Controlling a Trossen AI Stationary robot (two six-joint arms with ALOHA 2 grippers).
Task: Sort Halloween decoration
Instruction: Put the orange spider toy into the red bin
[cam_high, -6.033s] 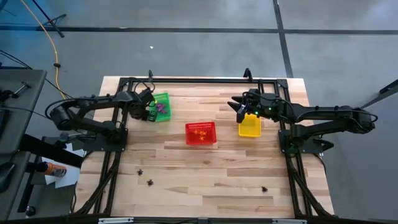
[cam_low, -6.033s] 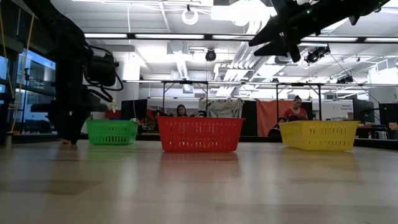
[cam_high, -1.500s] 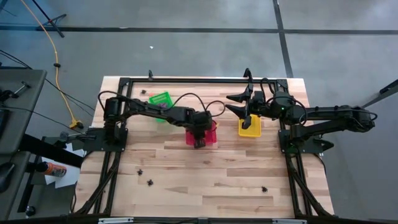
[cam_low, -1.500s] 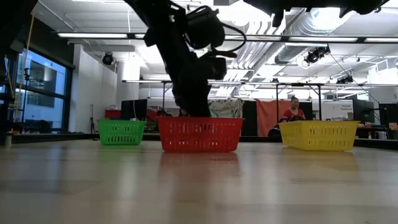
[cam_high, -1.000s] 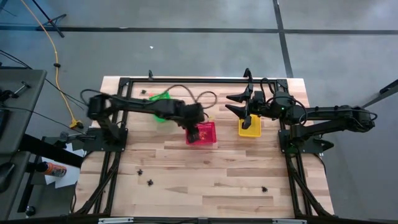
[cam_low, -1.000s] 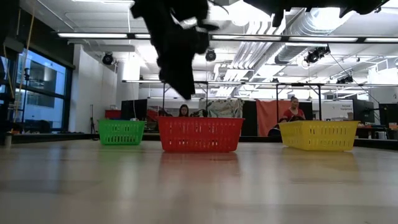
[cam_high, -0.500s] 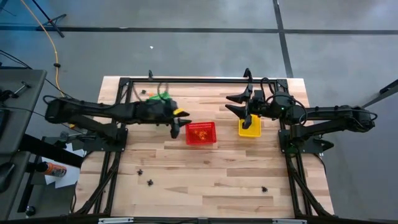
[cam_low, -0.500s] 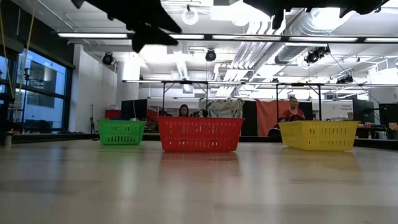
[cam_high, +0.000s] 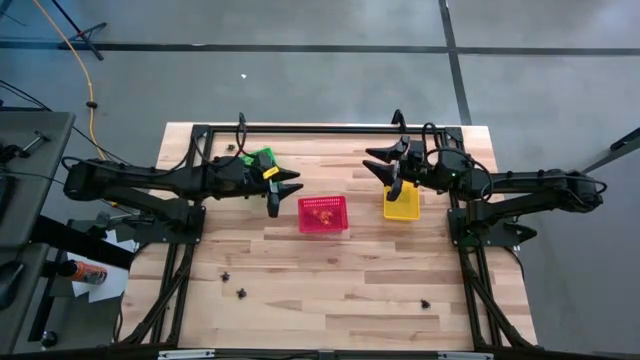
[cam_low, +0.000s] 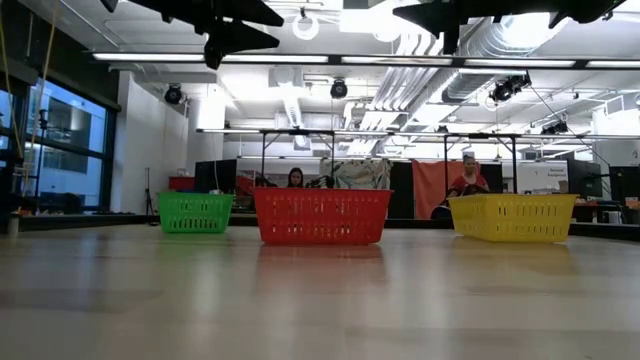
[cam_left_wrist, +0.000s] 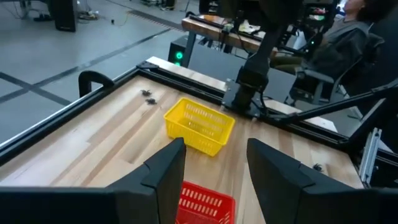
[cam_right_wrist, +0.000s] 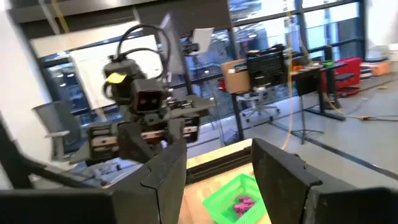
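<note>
Three mesh baskets stand in a row on the table: green (cam_high: 260, 160), red (cam_high: 323, 214) and yellow (cam_high: 401, 204). Orange trinkets (cam_high: 321, 210) lie in the red basket, and purple trinkets (cam_right_wrist: 241, 202) lie in the green one. Black trinkets lie on the bare wood near the near edge (cam_high: 241, 293) (cam_high: 425, 303) and by the far left corner (cam_high: 231, 148). My left gripper (cam_high: 284, 192) hangs open in the air between the green and red baskets. My right gripper (cam_high: 374, 168) is open, held high by the yellow basket's far left corner.
A dark metal frame (cam_high: 300, 129) runs along the table's far edge and down both sides. Bare wood lies between the baskets and the near edge. In the low view, people (cam_low: 471, 178) sit at desks beyond the table.
My left gripper has risen from over the red basket and swung toward the table's left, ending high between the green and red baskets. It stays open. The green basket has shifted a little to the right; the other baskets have not moved.
</note>
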